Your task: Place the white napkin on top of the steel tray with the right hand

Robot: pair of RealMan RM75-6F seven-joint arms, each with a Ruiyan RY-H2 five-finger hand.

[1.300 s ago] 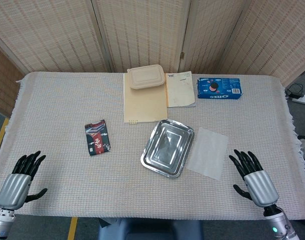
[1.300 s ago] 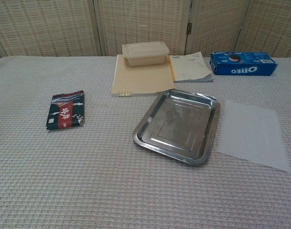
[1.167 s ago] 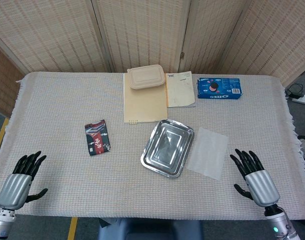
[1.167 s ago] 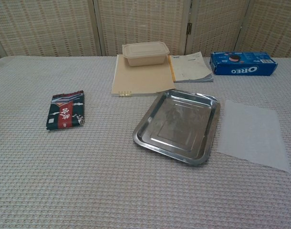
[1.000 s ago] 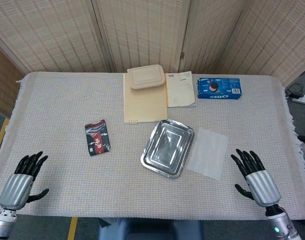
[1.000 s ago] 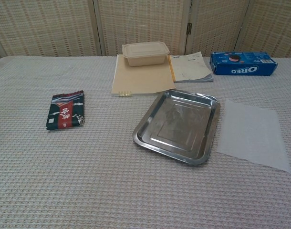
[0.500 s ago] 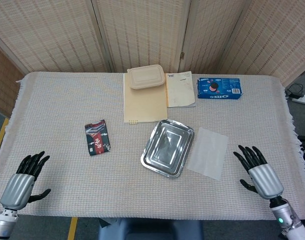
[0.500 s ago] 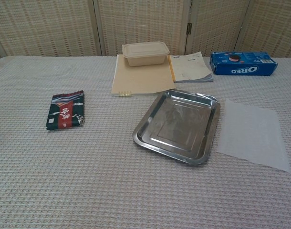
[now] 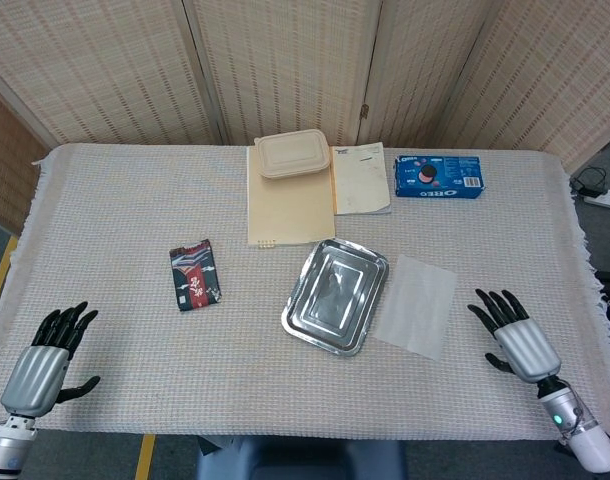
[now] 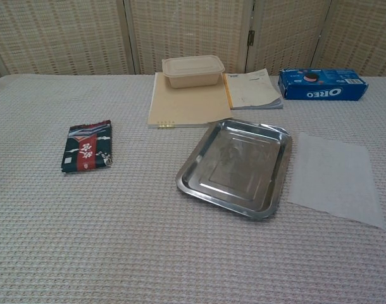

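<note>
Head view shows the white napkin (image 9: 416,305) lying flat on the worktop (image 9: 115,220), just right of the steel tray (image 9: 335,295), its edge at the tray's rim. The right hand (image 9: 515,340), lower right, has its fingers (image 9: 492,306) spread, holding nothing; the left hand (image 9: 40,365), lower left, likewise. The thin napkin offers no raised edge, so the fingers may slide over it, crumple it, or nudge the tray.
</note>
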